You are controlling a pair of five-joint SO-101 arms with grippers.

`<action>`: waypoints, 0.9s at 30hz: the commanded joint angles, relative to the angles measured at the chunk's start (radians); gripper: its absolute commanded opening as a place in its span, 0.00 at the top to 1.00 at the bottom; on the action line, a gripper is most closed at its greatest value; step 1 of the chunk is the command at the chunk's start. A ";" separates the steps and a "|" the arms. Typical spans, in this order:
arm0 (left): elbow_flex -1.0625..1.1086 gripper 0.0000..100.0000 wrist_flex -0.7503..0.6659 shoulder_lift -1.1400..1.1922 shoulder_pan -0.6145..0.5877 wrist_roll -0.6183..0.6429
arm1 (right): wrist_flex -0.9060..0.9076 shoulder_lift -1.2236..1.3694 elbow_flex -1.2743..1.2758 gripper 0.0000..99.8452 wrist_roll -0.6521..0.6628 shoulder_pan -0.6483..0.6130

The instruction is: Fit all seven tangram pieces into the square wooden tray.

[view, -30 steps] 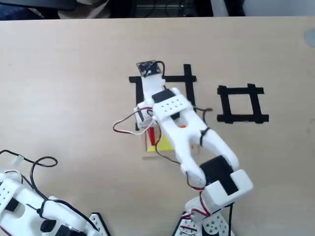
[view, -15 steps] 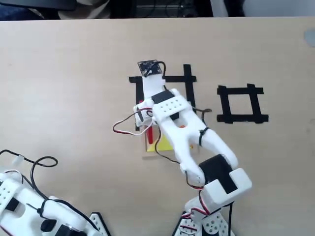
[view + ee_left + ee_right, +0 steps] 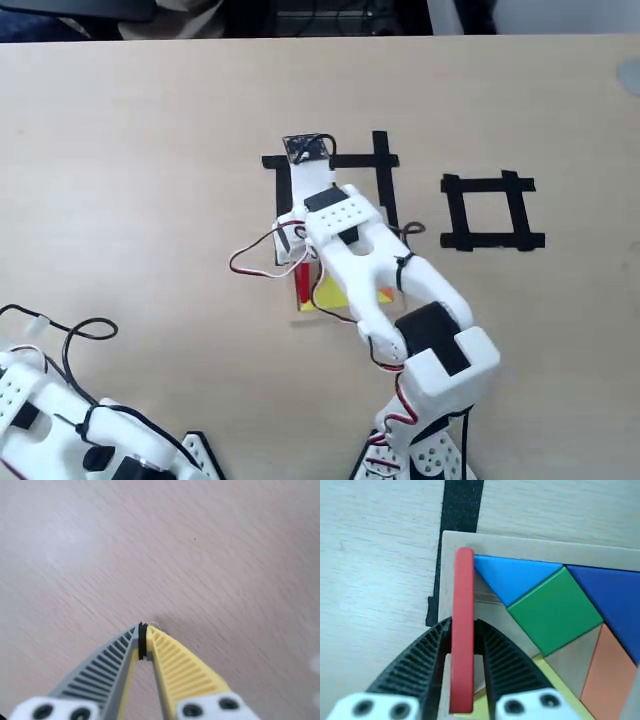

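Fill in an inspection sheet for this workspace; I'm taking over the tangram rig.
Surface: pale table with two black tape squares.
Job's things: square wooden tray holds a light blue triangle, green square, dark blue piece, orange piece and yellow piece, with bare gaps; red piece stands on edge along the tray's side.
Clutter: grey object cut off at the table's right edge.
Grippers: right gripper shut on the red piece; left gripper shut, empty, over bare table.
Cables: red and white wires loop beside the tray; black cable near the table's left corner.
Surroundings: dark shapes beyond the far edge.
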 commanded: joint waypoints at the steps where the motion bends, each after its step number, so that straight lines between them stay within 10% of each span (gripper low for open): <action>1: -0.008 0.97 -0.009 -0.017 0.012 -0.009 | -0.003 -0.010 -0.019 0.92 -0.006 -0.009; 27: -0.010 0.97 -0.009 -0.017 0.012 -0.009 | 0.141 -0.288 -0.019 0.83 0.152 0.035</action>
